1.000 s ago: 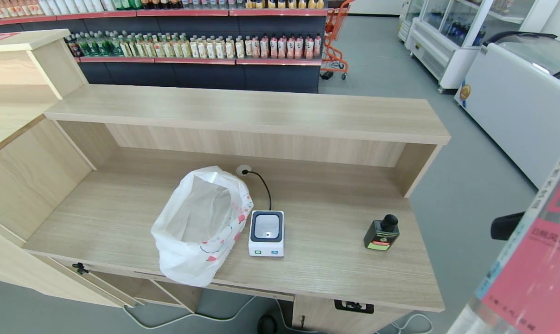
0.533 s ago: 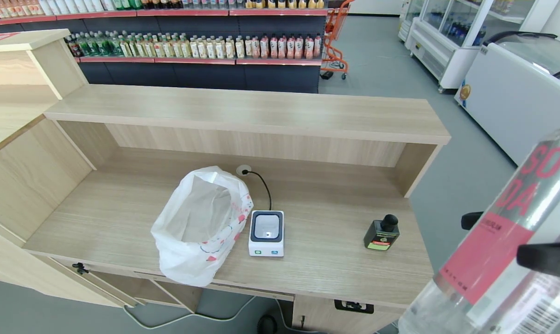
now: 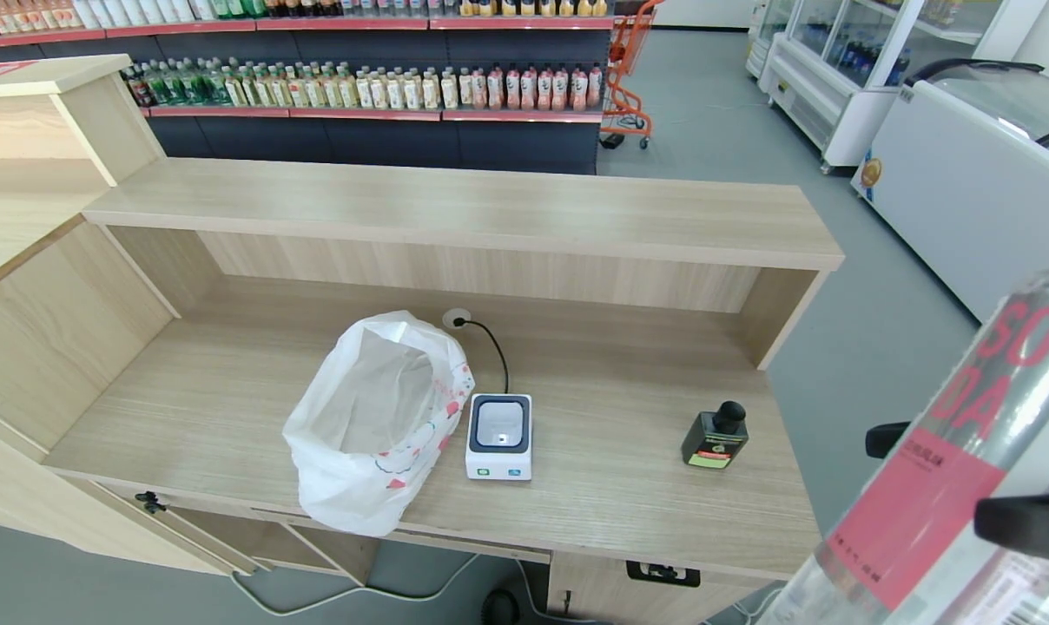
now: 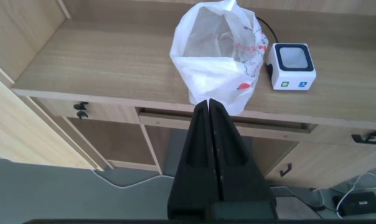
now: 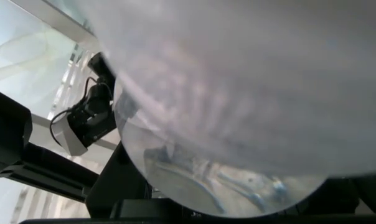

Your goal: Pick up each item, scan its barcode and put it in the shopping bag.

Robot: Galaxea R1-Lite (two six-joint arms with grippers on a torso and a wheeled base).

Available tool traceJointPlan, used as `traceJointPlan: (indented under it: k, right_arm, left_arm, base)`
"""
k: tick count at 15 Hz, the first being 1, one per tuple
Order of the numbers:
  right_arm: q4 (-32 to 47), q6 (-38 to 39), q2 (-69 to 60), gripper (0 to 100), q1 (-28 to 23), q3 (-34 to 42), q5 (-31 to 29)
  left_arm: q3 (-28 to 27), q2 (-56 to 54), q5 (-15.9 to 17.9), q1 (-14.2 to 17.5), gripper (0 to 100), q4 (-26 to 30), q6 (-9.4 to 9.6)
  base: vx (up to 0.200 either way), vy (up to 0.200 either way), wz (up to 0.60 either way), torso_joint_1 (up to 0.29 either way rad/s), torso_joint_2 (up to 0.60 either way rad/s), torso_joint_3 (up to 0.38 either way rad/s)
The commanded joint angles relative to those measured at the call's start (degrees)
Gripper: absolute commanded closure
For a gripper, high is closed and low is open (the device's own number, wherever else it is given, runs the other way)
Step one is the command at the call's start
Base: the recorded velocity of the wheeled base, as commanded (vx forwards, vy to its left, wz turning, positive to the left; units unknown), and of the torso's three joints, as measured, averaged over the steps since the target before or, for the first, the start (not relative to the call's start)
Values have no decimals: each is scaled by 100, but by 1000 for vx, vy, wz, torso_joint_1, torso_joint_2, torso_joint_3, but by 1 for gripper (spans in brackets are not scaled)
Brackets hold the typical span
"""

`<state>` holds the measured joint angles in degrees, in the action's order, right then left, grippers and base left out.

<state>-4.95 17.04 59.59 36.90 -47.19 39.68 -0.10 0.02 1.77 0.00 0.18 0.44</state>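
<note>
Bright, even indoor light, with a pale sheen along the bottle.

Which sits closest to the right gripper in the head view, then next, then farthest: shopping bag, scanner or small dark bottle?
1. The small dark bottle, on the counter's right side, nearest the right gripper.
2. The scanner, mid-counter.
3. The shopping bag, just left of the scanner, farthest.
</note>
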Motion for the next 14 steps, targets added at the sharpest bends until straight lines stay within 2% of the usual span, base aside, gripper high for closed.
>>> traceJointPlan:
  k: [1, 6, 7, 8, 9, 10, 12, 13, 14]
  right_arm:
    - [-6, 1, -61, 100, 1, 52, -4]
    - [-15, -8, -35, 100, 1, 43, -83]
    - [-32, -52, 9, 100, -16, 26, -321]
    - [-59, -307, 123, 100, -43, 17, -804]
    - [-76, -896, 334, 100, -69, 52, -1762]
    - [-138, -1247, 475, 100, -87, 70, -2386]
    - [-718, -1528, 888, 100, -491, 219, -4030]
    - [-806, -1854, 1029, 100, -535, 219, -4794]
    - [-850, -2117, 1090, 100, -579, 219, -5067]
  left_arm:
    - [1, -2, -1, 0, 100, -1, 0]
    - [-8, 6, -1, 0, 100, -1, 0]
    - [1, 6, -1, 0, 100, -1, 0]
    - [-8, -2, -1, 0, 100, -1, 0]
    - [1, 6, -1, 0, 100, -1, 0]
    - [-8, 6, -1, 0, 100, -1, 0]
    - [1, 6, -1, 0, 100, -1, 0]
    - [1, 6, -1, 0, 100, -1, 0]
    - [1, 6, -1, 0, 100, -1, 0]
  base:
    - [0, 0, 0, 0, 0, 0]
    - [0, 0, 0, 0, 0, 0]
    - [0, 0, 0, 0, 0, 0]
    - [0, 0, 0, 0, 0, 0]
    - [0, 0, 0, 0, 0, 0]
    - [0, 0, 0, 0, 0, 0]
    - [0, 0, 0, 0, 0, 0]
    - [0, 0, 0, 0, 0, 0]
    - [0, 0, 0, 0, 0, 0]
